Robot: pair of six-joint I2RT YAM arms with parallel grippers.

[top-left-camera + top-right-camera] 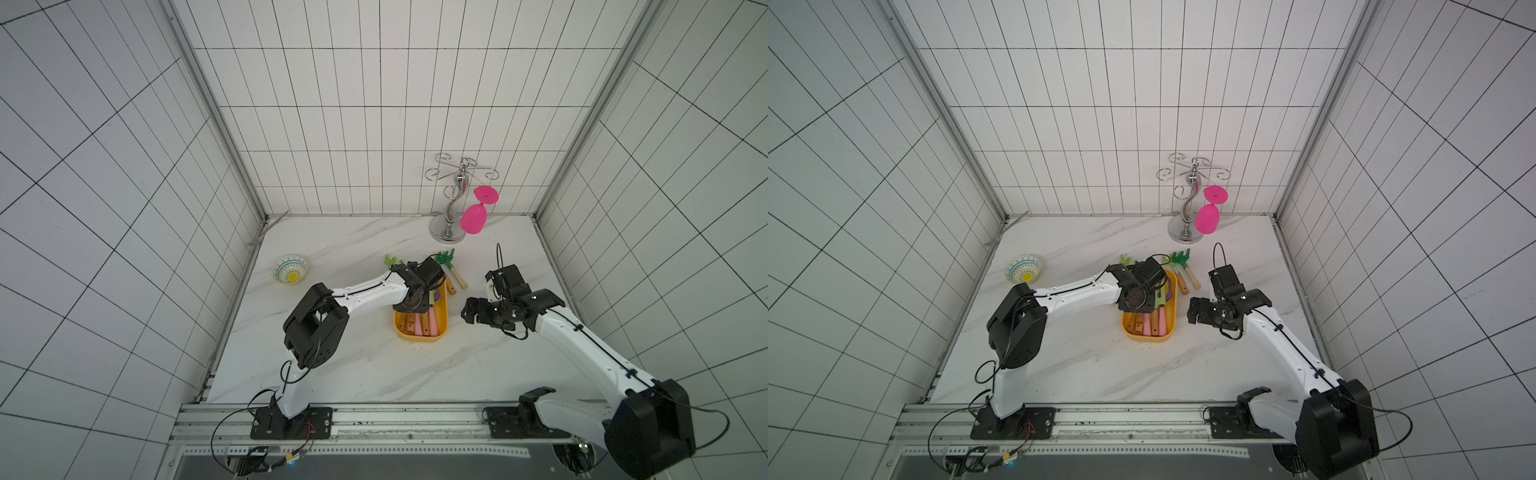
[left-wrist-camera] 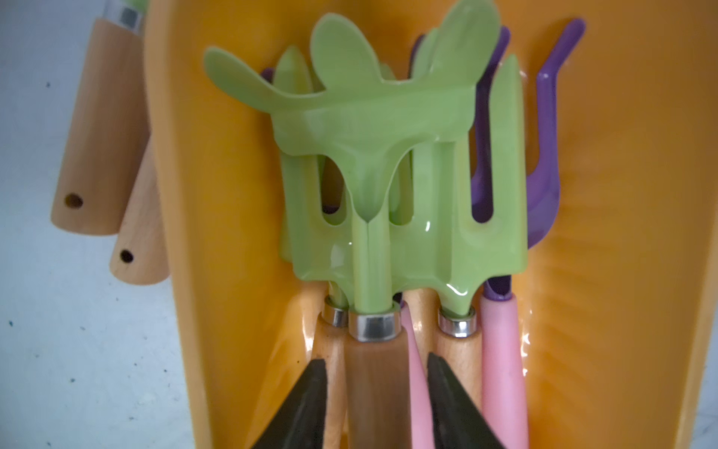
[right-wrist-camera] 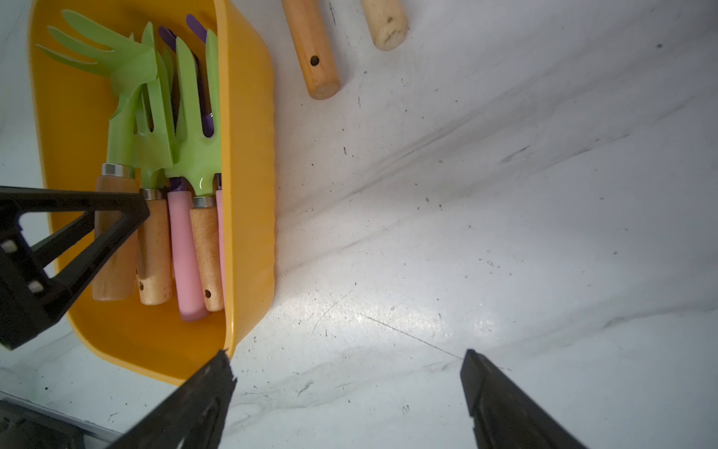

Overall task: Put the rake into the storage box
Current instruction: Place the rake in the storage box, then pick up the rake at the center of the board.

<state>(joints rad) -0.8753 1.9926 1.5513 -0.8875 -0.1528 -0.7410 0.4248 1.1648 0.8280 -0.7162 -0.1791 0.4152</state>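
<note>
The rake [image 2: 369, 116] has a pale green head with curved tines and a brown wooden handle. It lies on top of several other toy tools inside the yellow-orange storage box [image 2: 217, 194], which shows in both top views [image 1: 440, 330] [image 1: 1144, 336]. My left gripper [image 2: 375, 361] hangs over the box with its jaws astride the rake's handle, a gap on each side, so it is open. In the right wrist view the rake [image 3: 124, 77] rests along the box [image 3: 248, 155]. My right gripper [image 3: 347, 365] is open over bare table beside the box.
Two wooden-handled tools [image 1: 455, 276] with green heads lie just outside the box's far end, and another green head [image 1: 390, 261] shows behind the left wrist. A patterned bowl [image 1: 290, 269] sits far left. A chrome rack [image 1: 449, 226] holds a pink glass [image 1: 473, 219] at the back right.
</note>
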